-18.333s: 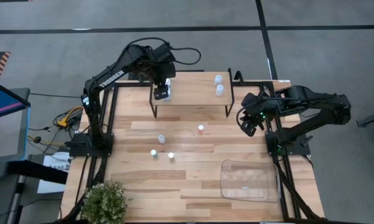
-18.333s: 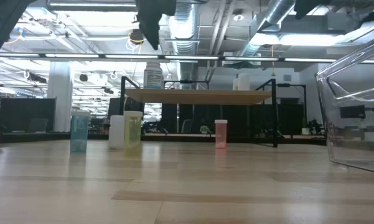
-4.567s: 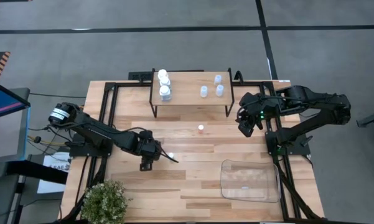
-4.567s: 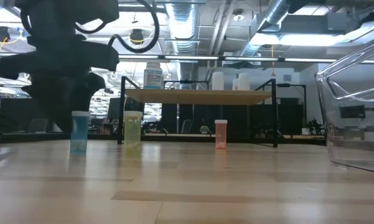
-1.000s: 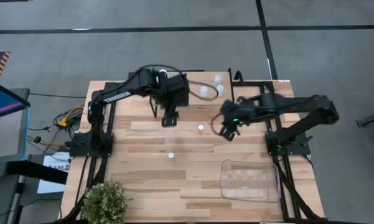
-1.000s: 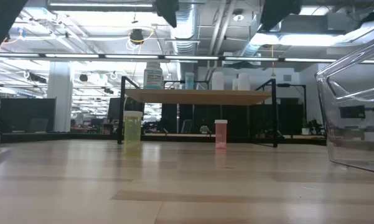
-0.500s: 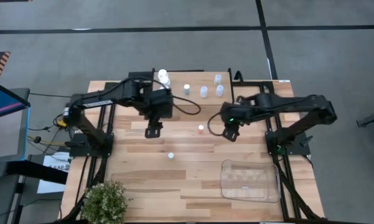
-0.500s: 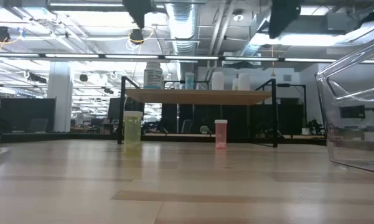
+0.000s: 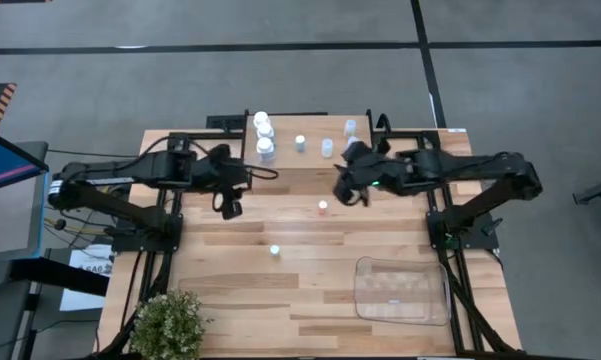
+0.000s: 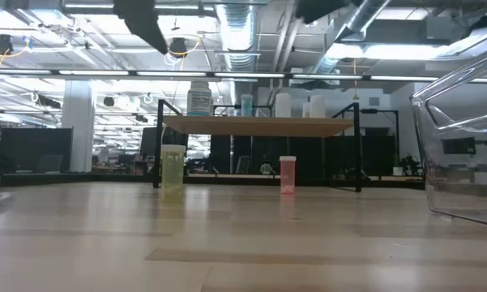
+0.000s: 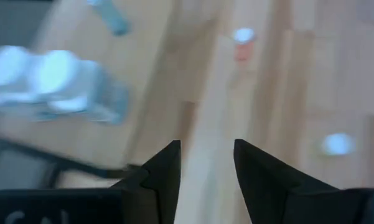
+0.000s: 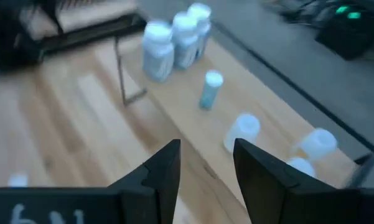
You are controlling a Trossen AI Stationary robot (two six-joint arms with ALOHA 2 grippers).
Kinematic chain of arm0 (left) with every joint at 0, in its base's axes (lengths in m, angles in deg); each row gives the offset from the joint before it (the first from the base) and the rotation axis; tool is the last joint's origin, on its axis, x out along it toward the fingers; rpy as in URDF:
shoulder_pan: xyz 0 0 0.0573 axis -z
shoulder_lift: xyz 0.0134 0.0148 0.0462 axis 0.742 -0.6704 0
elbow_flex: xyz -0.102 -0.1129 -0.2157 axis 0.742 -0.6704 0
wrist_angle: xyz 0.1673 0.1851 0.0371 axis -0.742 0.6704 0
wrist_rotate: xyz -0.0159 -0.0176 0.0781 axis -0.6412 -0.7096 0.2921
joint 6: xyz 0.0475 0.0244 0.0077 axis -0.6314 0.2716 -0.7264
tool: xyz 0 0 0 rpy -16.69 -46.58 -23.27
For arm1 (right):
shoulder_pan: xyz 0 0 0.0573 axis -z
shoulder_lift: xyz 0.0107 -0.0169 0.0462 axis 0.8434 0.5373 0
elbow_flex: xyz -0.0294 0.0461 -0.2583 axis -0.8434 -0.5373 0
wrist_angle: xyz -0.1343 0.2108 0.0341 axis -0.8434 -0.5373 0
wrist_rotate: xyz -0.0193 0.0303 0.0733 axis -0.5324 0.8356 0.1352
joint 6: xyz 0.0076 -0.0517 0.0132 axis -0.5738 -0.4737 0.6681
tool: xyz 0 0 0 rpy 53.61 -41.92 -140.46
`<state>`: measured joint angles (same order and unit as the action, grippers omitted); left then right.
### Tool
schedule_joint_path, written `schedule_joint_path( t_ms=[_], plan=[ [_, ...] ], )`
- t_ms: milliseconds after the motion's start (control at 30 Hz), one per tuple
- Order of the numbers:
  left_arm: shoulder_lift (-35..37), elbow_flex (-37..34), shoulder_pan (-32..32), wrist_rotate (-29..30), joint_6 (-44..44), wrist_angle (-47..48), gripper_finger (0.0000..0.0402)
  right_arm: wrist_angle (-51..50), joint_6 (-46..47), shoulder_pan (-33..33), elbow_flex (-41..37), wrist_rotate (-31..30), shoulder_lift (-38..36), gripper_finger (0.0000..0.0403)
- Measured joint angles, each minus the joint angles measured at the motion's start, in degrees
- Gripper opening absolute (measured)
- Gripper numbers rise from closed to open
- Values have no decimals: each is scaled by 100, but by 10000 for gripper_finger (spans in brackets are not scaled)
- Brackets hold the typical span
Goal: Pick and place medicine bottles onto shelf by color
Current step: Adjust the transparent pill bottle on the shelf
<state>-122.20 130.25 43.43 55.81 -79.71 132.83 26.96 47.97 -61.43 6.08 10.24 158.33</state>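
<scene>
right hand [image 9: 346,190] hovering, fingers spread, empty | red-capped bottle [image 9: 322,207] standing on table just below-left of it, off the shelf [image 9: 310,155] | likely light, rigid, tippy; pinch mid-body | left hand [image 9: 230,207] spread, empty

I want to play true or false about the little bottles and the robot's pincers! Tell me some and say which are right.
1. Three white bottles stand at the left end of the shelf. True.
2. The red-capped bottle is on the shelf. False: it stands on the table.
3. The left pincer holds a bottle. False: it is open and empty.
4. The clear tray sits on the table near the right arm's side. True.
5. The right pincer is open. True.
</scene>
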Motion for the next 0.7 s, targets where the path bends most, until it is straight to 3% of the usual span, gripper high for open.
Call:
schedule_joint_path(
  t_ms=[133, 333, 567, 700],
  plan=[
    [393, -196, -55, 629, -647, 9, 125, 736, 572, -59, -2, -808, 673, 172],
    [887, -207, -422, 88, -1249, 52, 110, 1629, 1805, -95, 7, -1398, 1689, 151],
    [1216, -207, -867, 14, -1657, 151, 96, 1628, 3153, -312, 13, -2891, 2362, 107],
    [1295, -204, -1042, -117, -1790, 186, 93, 1518, 3538, -214, 24, -2947, 2495, 84]
  ],
)
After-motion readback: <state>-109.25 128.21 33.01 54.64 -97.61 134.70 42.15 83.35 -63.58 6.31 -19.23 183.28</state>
